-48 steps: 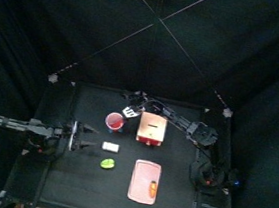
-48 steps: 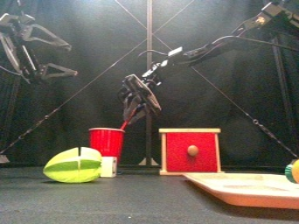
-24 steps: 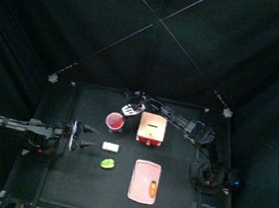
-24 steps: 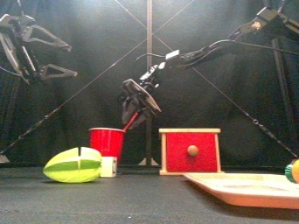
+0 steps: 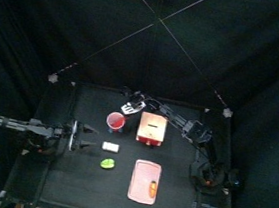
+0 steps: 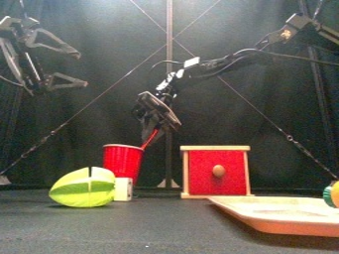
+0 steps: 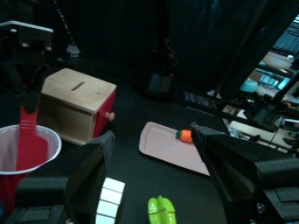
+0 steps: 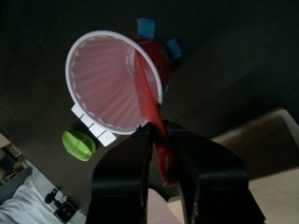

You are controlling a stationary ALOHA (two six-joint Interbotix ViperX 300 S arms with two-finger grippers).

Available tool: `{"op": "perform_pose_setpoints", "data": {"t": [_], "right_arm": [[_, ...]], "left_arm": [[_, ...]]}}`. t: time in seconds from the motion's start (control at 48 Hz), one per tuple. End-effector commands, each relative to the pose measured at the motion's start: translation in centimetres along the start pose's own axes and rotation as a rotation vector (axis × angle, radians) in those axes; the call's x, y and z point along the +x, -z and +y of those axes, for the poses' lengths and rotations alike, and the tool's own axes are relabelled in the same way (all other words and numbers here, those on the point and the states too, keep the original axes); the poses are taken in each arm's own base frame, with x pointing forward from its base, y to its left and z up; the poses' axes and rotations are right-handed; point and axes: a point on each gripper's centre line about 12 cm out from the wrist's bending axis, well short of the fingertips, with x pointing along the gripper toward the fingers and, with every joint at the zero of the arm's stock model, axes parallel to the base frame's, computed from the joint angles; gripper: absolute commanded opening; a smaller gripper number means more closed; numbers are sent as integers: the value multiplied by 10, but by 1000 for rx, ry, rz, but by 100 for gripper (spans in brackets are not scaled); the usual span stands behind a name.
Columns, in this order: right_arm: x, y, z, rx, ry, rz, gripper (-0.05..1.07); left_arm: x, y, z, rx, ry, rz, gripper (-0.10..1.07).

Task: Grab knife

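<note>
From above, the right gripper (image 5: 131,108) reaches across the table to the red cup (image 5: 115,121), which stands beside the red box (image 5: 151,129); the left arm rests at the table's left edge.

At table height, the right gripper hangs over the cup's rim, with the red knife (image 6: 147,136) rising out of the cup between its jaws: the grasp itself looks to be the step in hand.

The left wrist camera shows the left gripper (image 7: 152,179) with its jaws spread wide and nothing between them (the pink tray (image 7: 176,147) lies beyond).

The right wrist camera shows the right gripper's jaws narrowed on either side of the knife's handle, seemingly touching it; a firm hold cannot be confirmed. Next likely comes a full squeeze, then a straight lift clear of the cup.
</note>
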Motion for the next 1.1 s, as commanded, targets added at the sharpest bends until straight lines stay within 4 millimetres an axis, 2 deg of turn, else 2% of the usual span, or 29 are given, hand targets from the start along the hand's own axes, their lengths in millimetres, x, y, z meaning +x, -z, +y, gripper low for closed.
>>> {"op": "perform_pose_setpoints", "data": {"t": [0.0, 0.25, 0.562, 1.083], "right_arm": [[-20, -3, 15, -30, -16, -40, 50], [-28, -2, 26, -58, -18, -28, 41], [-33, -1, 27, -67, -11, -23, 26], [-61, -2, 41, -109, -1, -69, 25]], "left_arm": [[2, -4, -1, 0, -1, -13, 101], [2, -4, -1, -2, -1, -13, 101], [1, -4, 0, -2, -1, -11, 101], [1, -2, 0, -22, -9, -9, 101]]}}
